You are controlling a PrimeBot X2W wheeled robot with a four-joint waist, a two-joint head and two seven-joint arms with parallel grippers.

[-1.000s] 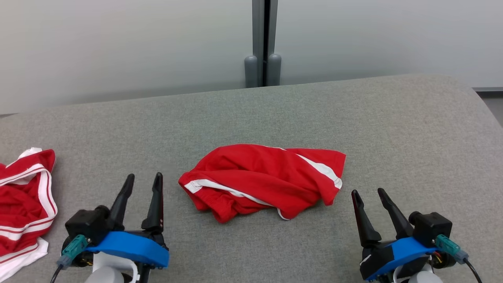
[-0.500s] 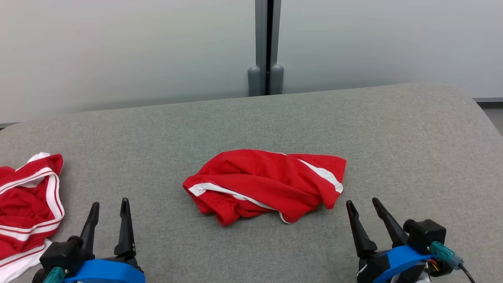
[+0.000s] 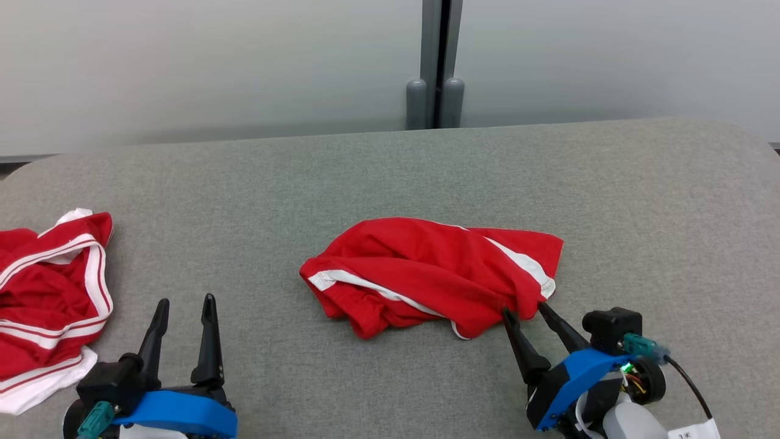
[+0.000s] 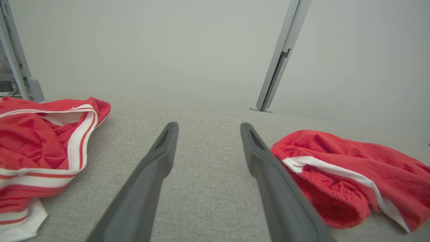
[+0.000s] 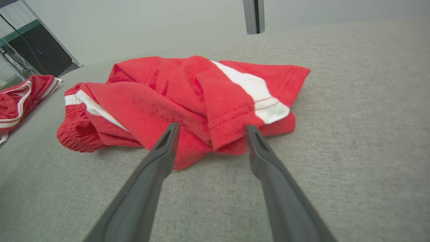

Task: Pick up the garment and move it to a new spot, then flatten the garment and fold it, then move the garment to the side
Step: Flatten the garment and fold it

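The garment [image 3: 426, 271] is a crumpled pair of red shorts with white stripes, lying in the middle of the grey surface. My right gripper [image 3: 524, 311] is open, its two fingertips at the garment's near right corner, one on each side of a red fold [image 5: 215, 134]. The left gripper [image 3: 186, 300] stands open over bare surface at the lower left, apart from the garment. In the left wrist view the garment [image 4: 342, 174] lies to the right of the open fingers [image 4: 268, 168].
A second red and white striped garment [image 3: 49, 299] is heaped at the left edge of the grey padded surface [image 3: 640, 201]. A pale wall with a grey post [image 3: 436, 73] rises behind the far edge. The surface's right corner is rounded.
The head camera has shifted. My right gripper has moved forward and left until its tips reach the garment's near right corner. The left gripper drew back toward the lower left, still open.
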